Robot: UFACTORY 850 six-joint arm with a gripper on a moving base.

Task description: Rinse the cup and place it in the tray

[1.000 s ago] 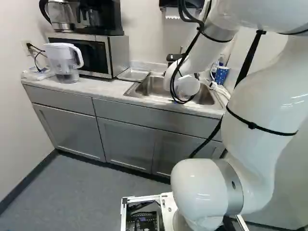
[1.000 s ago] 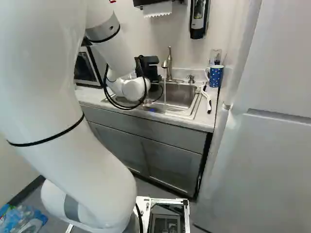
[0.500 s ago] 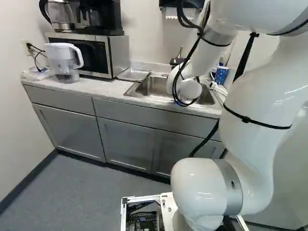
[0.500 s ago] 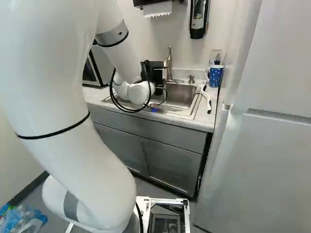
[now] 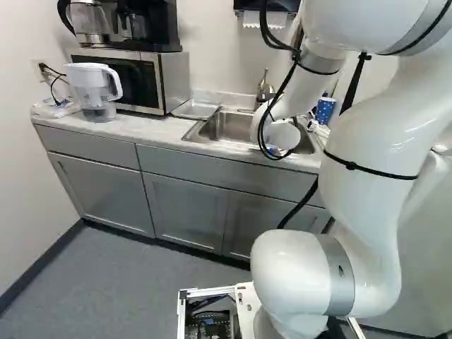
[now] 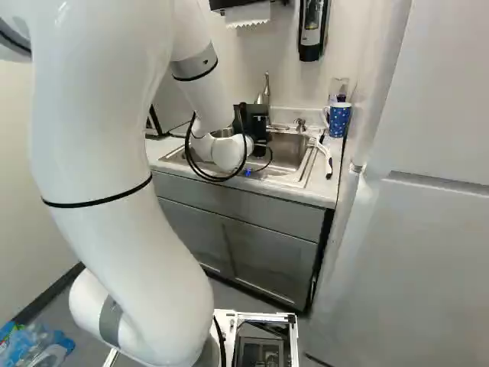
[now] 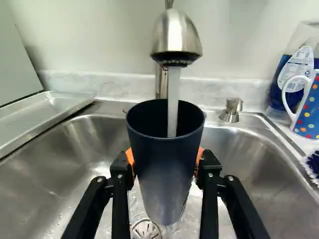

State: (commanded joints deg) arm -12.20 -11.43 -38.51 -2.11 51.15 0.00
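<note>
"What does the cup [image 7: 167, 174] hide in the wrist view?"
"Part of the drain [image 7: 145, 230] and the foot of the faucet [image 7: 175, 37]. I can't make out the cup's inner bottom, either."
"And the tray [image 7: 45, 112]?"
"Cut off by that view's edge, like the spotted mug [image 7: 310, 112]."
"The arm [image 6: 114, 153]?"
"Its upper part runs out of both base views."

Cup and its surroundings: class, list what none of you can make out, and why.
- Inside bottom of the cup: wrist view, hidden by its near wall and the running water.
- Gripping faces of the orange pads: wrist view, hidden by the cup.
- Top of the paper towel dispenser: both base views, cut off by the edge.
</note>
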